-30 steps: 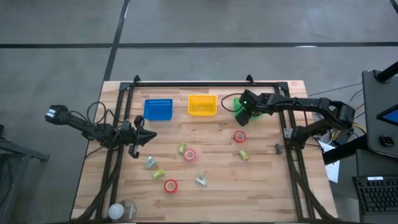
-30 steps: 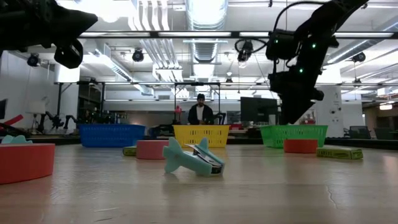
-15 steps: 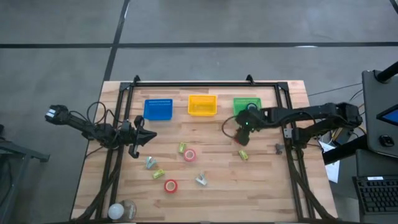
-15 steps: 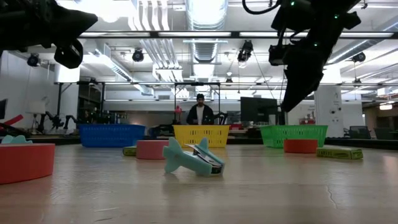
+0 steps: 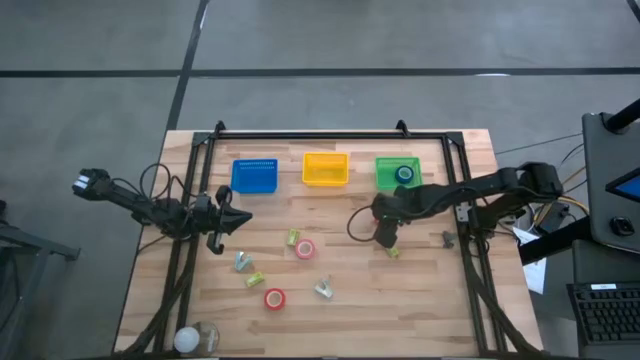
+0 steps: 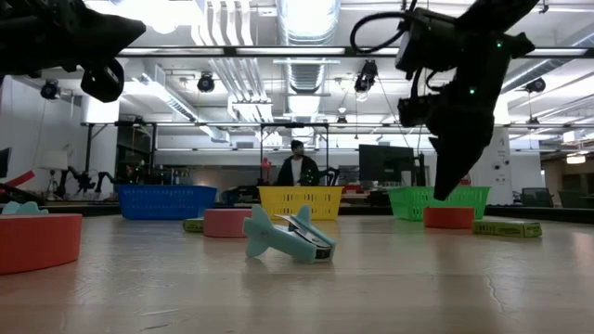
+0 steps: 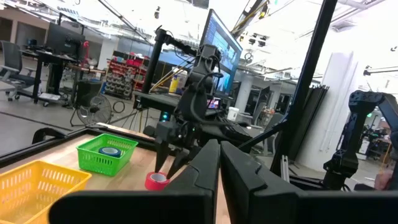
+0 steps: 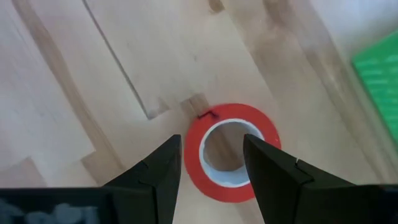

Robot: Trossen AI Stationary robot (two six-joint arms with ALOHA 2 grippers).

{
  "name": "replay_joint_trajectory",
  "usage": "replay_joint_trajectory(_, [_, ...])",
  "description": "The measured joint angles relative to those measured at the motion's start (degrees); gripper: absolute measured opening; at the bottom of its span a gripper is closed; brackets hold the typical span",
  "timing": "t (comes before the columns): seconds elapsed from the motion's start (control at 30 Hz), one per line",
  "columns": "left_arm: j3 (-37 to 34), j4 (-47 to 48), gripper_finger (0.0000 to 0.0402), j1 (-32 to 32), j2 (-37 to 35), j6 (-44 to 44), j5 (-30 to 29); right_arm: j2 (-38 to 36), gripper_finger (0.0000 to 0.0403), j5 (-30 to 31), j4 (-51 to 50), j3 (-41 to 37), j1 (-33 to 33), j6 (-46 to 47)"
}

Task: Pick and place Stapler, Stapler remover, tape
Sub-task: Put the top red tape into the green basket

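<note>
Right wrist view: your right gripper (image 8: 211, 158), jaws spread, hovers over a tape roll (image 8: 231, 151); descend off-centre and a finger could knock it skidding away.

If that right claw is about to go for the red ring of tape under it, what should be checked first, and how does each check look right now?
1. Right gripper open: ok, its two fingers stand apart.
2. Gripper lined up over the red tape roll: not ok, the right wrist view shows the ring too far right, partly under the right finger.
3. Gripper down at the roll: not ok, in the low view it hangs above the table.
4. Nothing crowding the roll: ok, bare wood surrounds it.
5. Green tray free to receive it: ok, it holds one roll with room beside it.
6. Left gripper out of the way: ok, it waits near the table's left edge.
</note>
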State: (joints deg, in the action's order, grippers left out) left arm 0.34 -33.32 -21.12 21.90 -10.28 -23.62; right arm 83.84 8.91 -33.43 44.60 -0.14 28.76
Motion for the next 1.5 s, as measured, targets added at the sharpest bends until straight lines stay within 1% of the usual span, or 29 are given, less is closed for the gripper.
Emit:
replay_joint_trajectory(0.2, [0.0,0.0,0.0019,0.0,0.0,0.0,0.0,3.7,0.0157,-0.5,0.4,0.0,0.1,0.4])
replay_joint_trajectory(0.37, [0.0,0.0,0.0021,0.0,0.0,0.0,0.0,5.7,0.0134,-0.5,1.3,0.0,0.2,0.1])
replay_joint_trajectory(0.47, [0.0,0.0,0.002,0.0,0.0,0.0,0.0,6.2,0.0112,-0.4,1.3,0.0,0.2,0.0])
replay_joint_trajectory(0.67, [0.0,0.0,0.002,0.0,0.0,0.0,0.0,5.0,0.005,-0.5,1.3,0.0,0.2,0.0])
replay_joint_trajectory(0.77, [0.0,0.0,0.0021,0.0,0.0,0.0,0.0,3.5,0.0033,-0.4,1.3,0.0,0.2,0.0])
replay_joint_trajectory(0.87, [0.0,0.0,0.0019,0.0,0.0,0.0,0.0,1.5,0.0034,-0.5,1.3,0.0,0.2,0.1])
replay_joint_trajectory(1.03, [0.0,0.0,0.002,0.0,0.0,0.0,0.0,-2.7,0.005,-0.4,1.6,0.0,0.3,0.2])
replay_joint_trajectory(1.37, [0.0,0.0,0.0019,0.0,0.0,0.0,0.0,-10.4,0.0047,0.3,1.2,1.5,0.3,0.2])
replay_joint_trajectory(1.5, [0.0,0.0,0.0021,0.0,0.0,0.0,0.0,-12.6,0.0047,4.3,-1.6,3.3,0.2,0.2])
